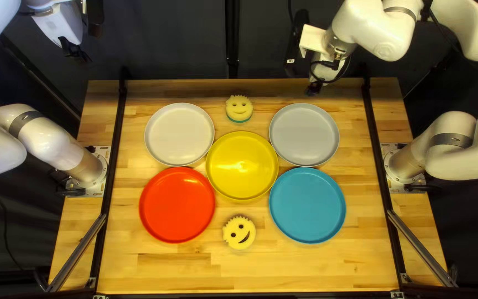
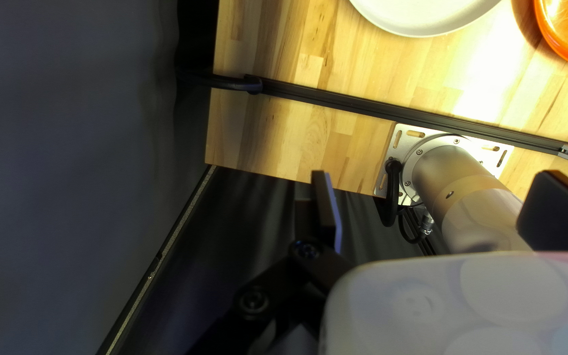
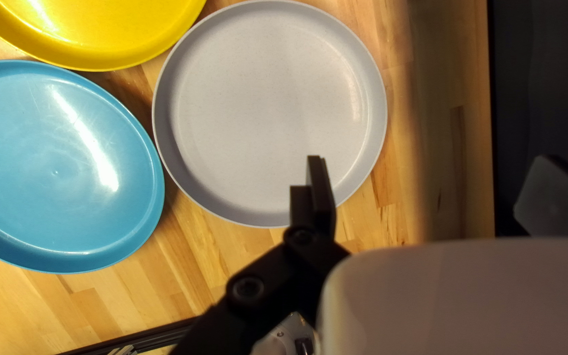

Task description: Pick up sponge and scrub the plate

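Left hand point(image 2: 435, 187), right hand point(image 3: 432, 172) wide open, empty. One sponge point(image 1: 239, 107) between white plate point(image 1: 179, 134) and gray plate point(image 1: 304, 134); other sponge point(image 1: 239, 232) between red plate point(image 1: 177, 205) and blue plate point(image 1: 307, 205). Both likely light, squishy, hard to break; pinch middle of sides.

glossy yellow plate point(image 1: 242, 180) and matt grey plate point(image 1: 304, 134) on smooth wood point(image 1: 305, 266)

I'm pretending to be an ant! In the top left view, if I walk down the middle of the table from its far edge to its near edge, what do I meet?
Green-bottomed smiley sponge → yellow plate → other smiley sponge.
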You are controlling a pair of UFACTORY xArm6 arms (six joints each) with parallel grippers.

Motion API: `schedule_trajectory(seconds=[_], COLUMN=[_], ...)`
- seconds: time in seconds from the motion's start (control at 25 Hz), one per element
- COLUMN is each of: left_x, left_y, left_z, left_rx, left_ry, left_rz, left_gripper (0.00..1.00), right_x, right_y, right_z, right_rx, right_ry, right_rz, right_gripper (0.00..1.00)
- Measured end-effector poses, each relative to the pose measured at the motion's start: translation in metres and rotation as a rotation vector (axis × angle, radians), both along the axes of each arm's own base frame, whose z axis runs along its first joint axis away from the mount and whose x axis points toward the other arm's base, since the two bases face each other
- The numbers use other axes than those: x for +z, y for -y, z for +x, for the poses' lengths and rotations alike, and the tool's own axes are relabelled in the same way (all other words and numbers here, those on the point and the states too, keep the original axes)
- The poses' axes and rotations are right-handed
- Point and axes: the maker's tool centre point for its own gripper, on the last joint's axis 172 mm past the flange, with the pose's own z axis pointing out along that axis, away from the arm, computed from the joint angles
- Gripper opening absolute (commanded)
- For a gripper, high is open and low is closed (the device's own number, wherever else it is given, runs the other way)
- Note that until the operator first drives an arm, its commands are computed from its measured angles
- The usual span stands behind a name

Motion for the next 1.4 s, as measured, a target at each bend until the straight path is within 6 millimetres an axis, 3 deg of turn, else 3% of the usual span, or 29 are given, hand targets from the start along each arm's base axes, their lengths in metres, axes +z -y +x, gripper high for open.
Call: schedule_trajectory(seconds=[0.32, 0.56, 0.76, 1.16, 1.4], left_x=[0.0, 0.0, 0.0, 0.0, 0.0], left_y=[0.0, 0.0, 0.0, 0.0, 0.0], left_z=[0.0, 0.0, 0.0, 0.0, 0.0], left_rx=[0.0, 0.0, 0.0, 0.0, 0.0], left_ry=[0.0, 0.0, 0.0, 0.0, 0.0], left_rz=[0.0, 0.0, 0.0, 0.0, 0.0], left_gripper=[1.0, 1.0, 1.0, 1.0, 1.0], right_x=[-0.048, -0.066, -0.081, -0.084, -0.119], right_y=[0.028, 0.044, 0.046, 0.043, 0.056], right_z=[0.039, 0.076, 0.099, 0.104, 0.119], right_rx=[0.007, -0.07, -0.139, -0.148, -0.159], right_ry=[-0.001, 0.039, 0.076, 0.083, 0.085], right_rz=[0.033, 0.059, 0.066, 0.065, 0.078], right_gripper=[1.0, 1.0, 1.0, 1.0, 1.0])
